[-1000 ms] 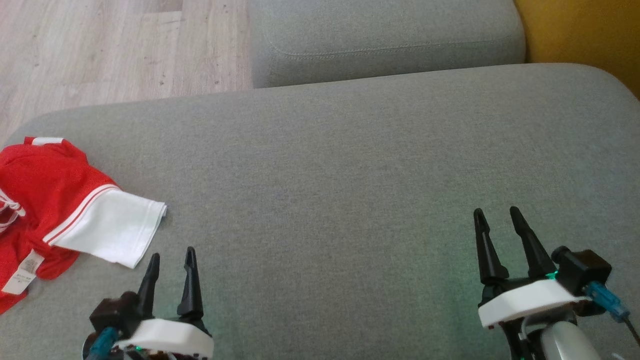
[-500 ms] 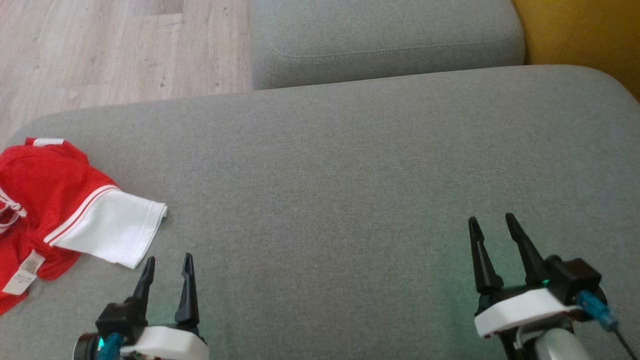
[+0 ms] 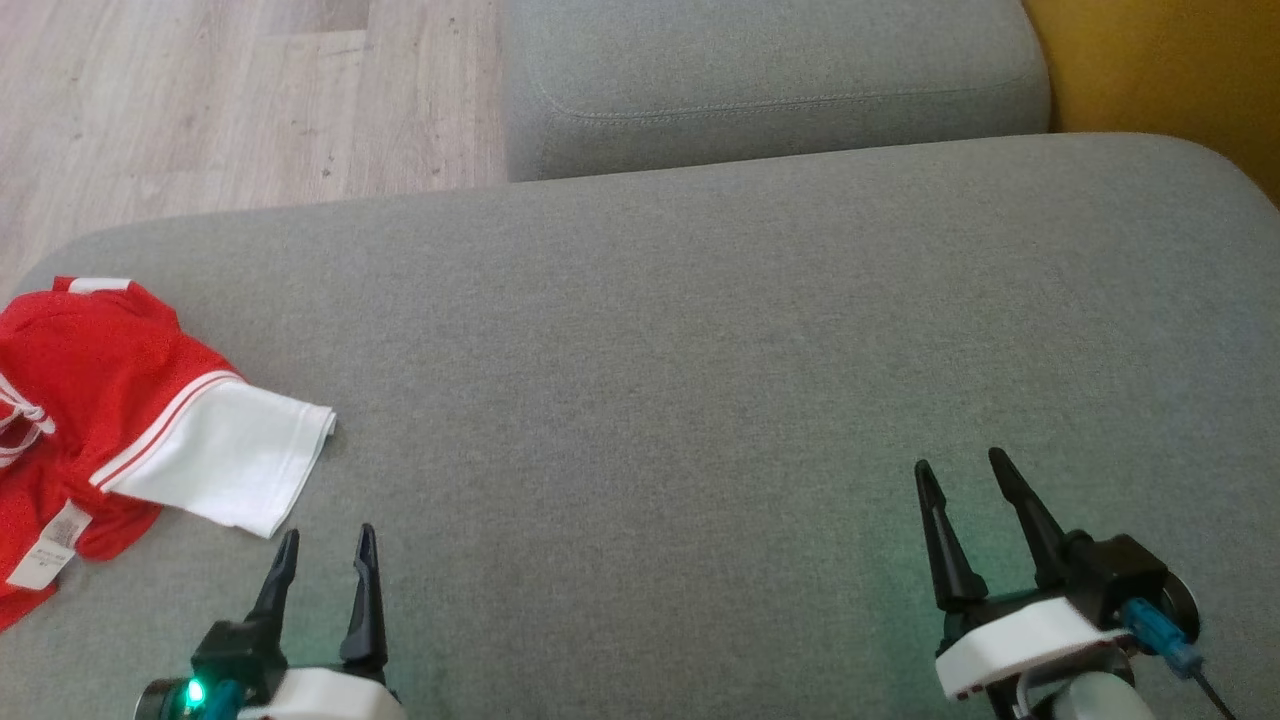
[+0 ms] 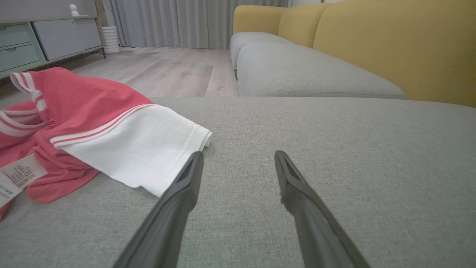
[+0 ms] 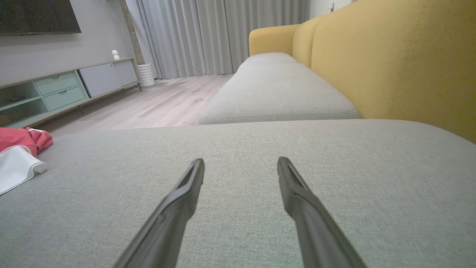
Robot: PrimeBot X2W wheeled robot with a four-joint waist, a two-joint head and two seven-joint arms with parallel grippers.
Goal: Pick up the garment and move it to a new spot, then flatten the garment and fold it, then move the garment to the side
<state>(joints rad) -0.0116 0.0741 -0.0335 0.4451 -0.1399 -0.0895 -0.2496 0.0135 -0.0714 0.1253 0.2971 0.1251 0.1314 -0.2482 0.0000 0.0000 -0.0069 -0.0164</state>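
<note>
The garment (image 3: pixel 120 400) is lying crumpled at the left edge of the grey seat cushion (image 3: pixel 650 350), running partly out of the head view's left side. It is showing red, mesh-like fabric with a white sleeve (image 3: pixel 225 460) spreading flat toward the middle of the cushion, and two thin white stripes (image 3: pixel 160 430) are running along the seam where red is meeting white. A white band (image 3: pixel 95 284) is peeking out at its far edge, and a white care label (image 3: pixel 45 555) is sticking out from the near folds. The left gripper (image 3: pixel 327 533) is hovering just beside the sleeve's near corner, its jaws standing wide apart and holding nothing; in the left wrist view one finger is overlapping the sleeve's hem, and whether it is touching cannot be told. The right gripper (image 3: pixel 957 460) is hanging over bare cushion well apart from the garment, its jaws likewise spread wide and empty. Beyond the cushion, a second grey cushion (image 3: pixel 770 80), a pale wood floor (image 3: pixel 200 100) and a yellow backrest (image 3: pixel 1160 60) are showing
</note>
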